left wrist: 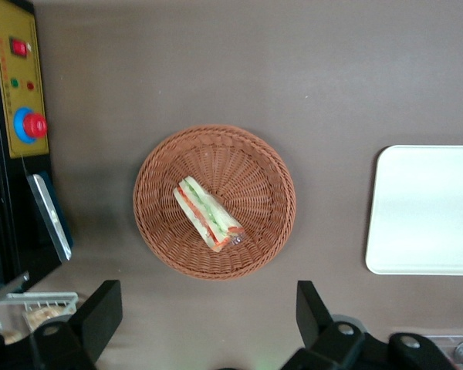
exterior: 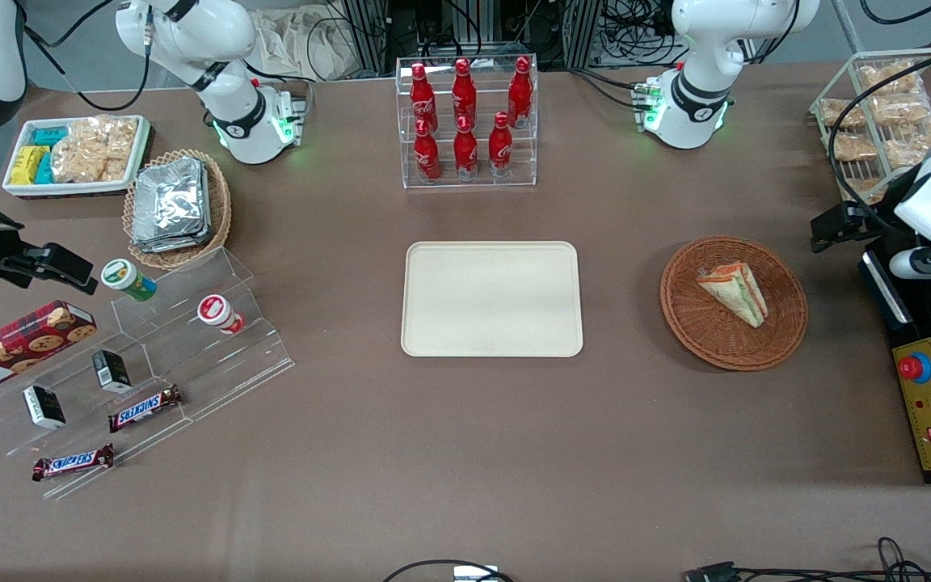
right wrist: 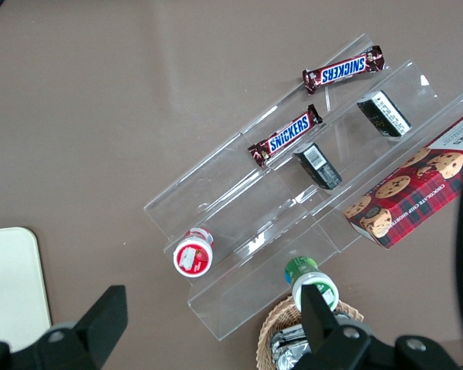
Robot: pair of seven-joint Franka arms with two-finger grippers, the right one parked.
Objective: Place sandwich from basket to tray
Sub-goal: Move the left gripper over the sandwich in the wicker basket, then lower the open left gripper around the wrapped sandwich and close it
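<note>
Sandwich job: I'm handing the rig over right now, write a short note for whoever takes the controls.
Pincer: the working arm's, open and holding nothing, raised above the table near the reddish-brown wicker basket, not touching it.
Sandwich: a wrapped wedge lying on its side inside the basket, toward the working arm's end of the table.
Tray: cream, at the table's middle, nearer the front camera than the rack of red bottles, nothing on it.
Done: nothing yet; the sandwich is ungrasped.
Left: lower over the basket, grip the sandwich, lift it, carry it to the tray, release it.

Bright, even overhead light; soft shadows, mostly sharp focus.
</note>
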